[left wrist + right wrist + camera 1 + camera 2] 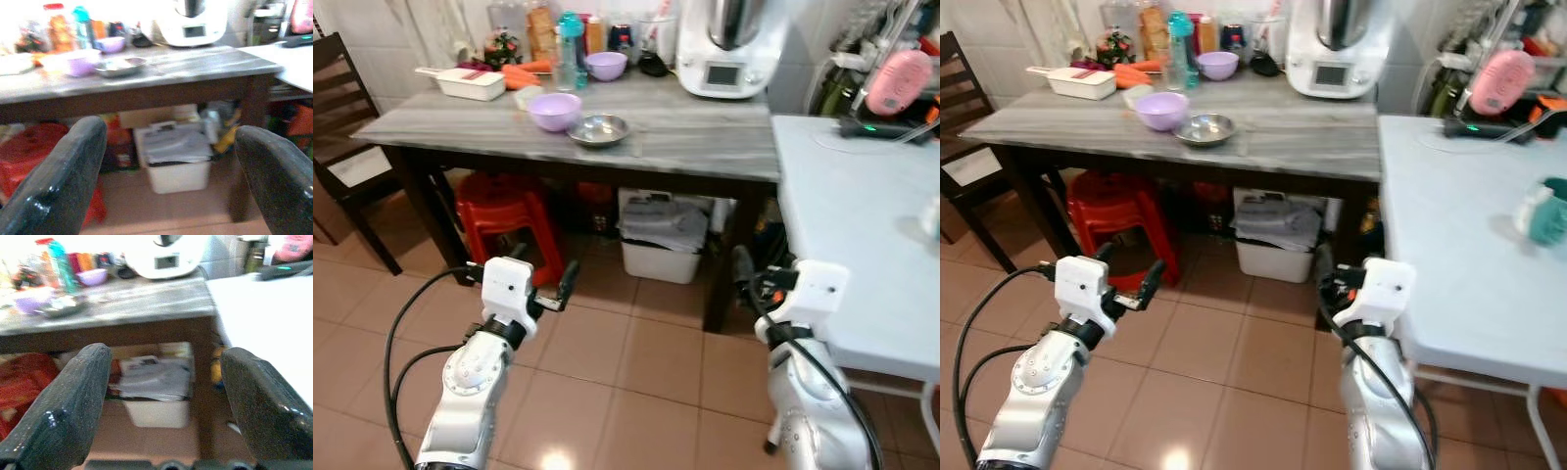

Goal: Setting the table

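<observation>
black fingers of the left gripper (543, 284) and right gripper (161, 396) stood spread and empty, a little above table height, short of the grey table (705, 132). the purple bowl (554, 111) and steel dish (598, 129) lay touching on that table, ahead. both lay leftward, so the left gripper was judged nearer.
</observation>
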Robot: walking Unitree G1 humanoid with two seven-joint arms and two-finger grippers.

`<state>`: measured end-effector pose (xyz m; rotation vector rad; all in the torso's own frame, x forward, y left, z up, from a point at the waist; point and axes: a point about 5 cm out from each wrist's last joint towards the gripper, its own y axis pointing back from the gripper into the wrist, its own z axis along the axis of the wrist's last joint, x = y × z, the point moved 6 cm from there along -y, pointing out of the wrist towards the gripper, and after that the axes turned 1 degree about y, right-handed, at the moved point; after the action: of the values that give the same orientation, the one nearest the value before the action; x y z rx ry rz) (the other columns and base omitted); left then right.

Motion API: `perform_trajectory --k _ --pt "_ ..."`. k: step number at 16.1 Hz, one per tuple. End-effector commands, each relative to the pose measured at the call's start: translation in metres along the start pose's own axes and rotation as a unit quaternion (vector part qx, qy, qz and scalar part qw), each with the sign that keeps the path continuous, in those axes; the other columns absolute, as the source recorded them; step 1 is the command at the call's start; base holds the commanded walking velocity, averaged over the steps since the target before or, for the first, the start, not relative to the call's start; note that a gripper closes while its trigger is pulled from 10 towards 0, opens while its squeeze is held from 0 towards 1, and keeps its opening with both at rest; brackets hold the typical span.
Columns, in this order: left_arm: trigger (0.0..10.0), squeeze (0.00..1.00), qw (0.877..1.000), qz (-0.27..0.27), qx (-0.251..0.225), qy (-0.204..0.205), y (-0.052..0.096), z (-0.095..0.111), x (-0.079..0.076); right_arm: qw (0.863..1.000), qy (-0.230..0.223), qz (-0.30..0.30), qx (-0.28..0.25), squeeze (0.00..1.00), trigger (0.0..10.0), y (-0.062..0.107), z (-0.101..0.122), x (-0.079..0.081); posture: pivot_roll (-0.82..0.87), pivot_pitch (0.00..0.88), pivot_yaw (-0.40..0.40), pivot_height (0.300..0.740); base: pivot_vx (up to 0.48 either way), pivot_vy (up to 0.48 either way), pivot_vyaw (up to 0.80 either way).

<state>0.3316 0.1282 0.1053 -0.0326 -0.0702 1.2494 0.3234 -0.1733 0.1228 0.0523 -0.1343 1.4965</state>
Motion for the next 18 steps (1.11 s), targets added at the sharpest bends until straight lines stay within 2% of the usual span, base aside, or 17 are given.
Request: perform_trajectory --k 1,3,9,18 --pt "10.0 0.0 1.0 0.0 0.001 -0.009 0.0016 0.001 0.0009 1.0 0.006 -0.005 -0.013 0.0 10.0 0.0021 0.0078 -0.0035 0.0 0.0 0.031 0.74 0.0 -0.364 0.0" --pt "10.0 0.0 1.0 0.001 0.002 -0.01 0.0017 -0.0001 -0.0004 1.0 0.011 -0.009 -0.012 0.0 10.0 0.0042 0.0066 -0.008 0.0 0.0 0.033 0.74 0.0 -0.368 0.0" --pt "10.0 0.0 1.0 -0.005 0.002 -0.009 -0.0006 0.0009 -0.003 1.0 0.008 -0.007 -0.014 0.0 10.0 0.0025 0.0078 -0.0022 0.0 0.0 0.038 0.74 0.0 -0.358 0.0" --pt "10.0 0.0 1.0 -0.015 0.002 -0.01 -0.0018 0.0002 -0.0078 1.0 0.009 -0.011 -0.017 0.0 10.0 -0.0015 0.0101 -0.004 -0.01 0.0 0.032 0.74 0.0 -0.341 0.0"
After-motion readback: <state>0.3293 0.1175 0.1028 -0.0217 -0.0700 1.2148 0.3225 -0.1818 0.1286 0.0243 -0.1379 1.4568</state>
